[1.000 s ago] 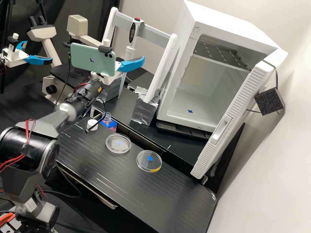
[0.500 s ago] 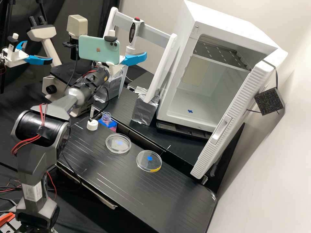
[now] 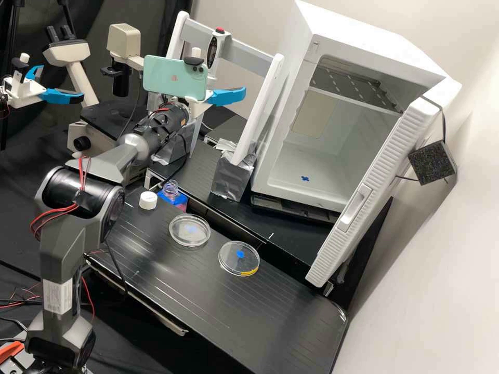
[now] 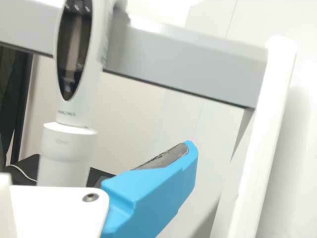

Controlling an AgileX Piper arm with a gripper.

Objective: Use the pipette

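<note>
One electronic pipette [image 3: 211, 52] hangs roughly upright at the crossbar [image 3: 249, 56] of the white stand [image 3: 261, 106], and lining the gripper [image 3: 234, 96] up to take it looks to be the step in hand. In the high view the pipette's upper body lies near twelve o'clock from the gripper, with the mint-green phone [image 3: 175, 78] between nine and ten. Whether the gripper is wide or narrow cannot be told. A good approach would be slow and level, square to the handle, meeting the thick body below the display; a skewed one might knock the pipette against the crossbar. Once it is held, a small lift and a straight draw away from the crossbar should free it without swinging the lower end. The high view adds the red button [image 3: 220, 30] on top and the work to come: at six to seven o'clock from the gripper sit two petri dishes [image 3: 189, 230], and at seven the white screw cap [image 3: 148, 200] beside a clear bottle [image 3: 170, 190]. The wrist view gives the dark oval display [image 4: 74, 49] and the pale collar [image 4: 67, 148] beneath it, though how the pipette is hooked on is perhaps too blurred to judge.
</note>
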